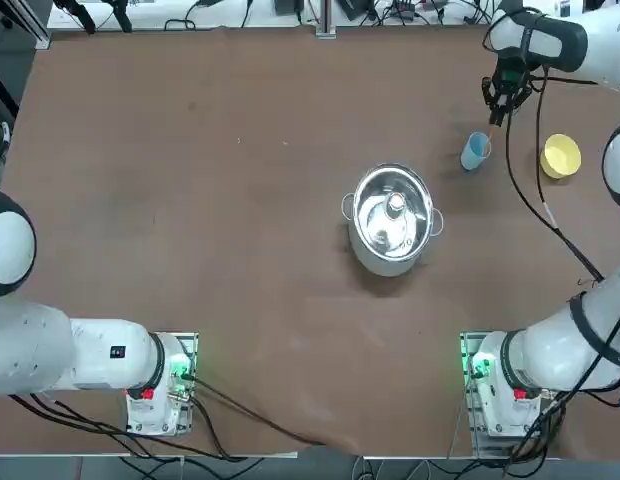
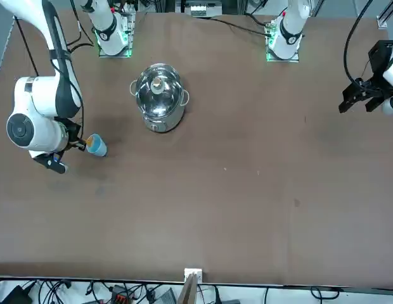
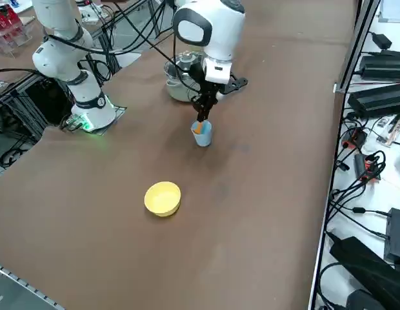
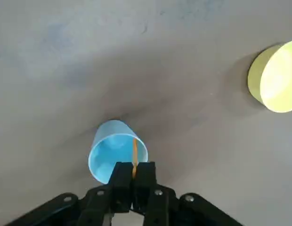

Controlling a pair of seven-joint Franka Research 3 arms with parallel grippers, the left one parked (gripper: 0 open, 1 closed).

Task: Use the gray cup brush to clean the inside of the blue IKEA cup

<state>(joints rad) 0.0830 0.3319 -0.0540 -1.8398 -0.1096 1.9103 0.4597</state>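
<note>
Soft shadows beside the yellow bowl, glare inside it.

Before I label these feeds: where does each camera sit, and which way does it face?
Top: overhead, down on the steel pot; both arms show.
Front: across the table, facing the robot; both arms show.
Right side: raised at the robot's right, diagonally down; the right gripper is over the blue cup.
Right wrist: on the working arm, along its fingers shut on the brush, toward the cup.
Top and wrist share the yellow bowl.

Yellow bowl; lidded pot, apparently steel.
</note>
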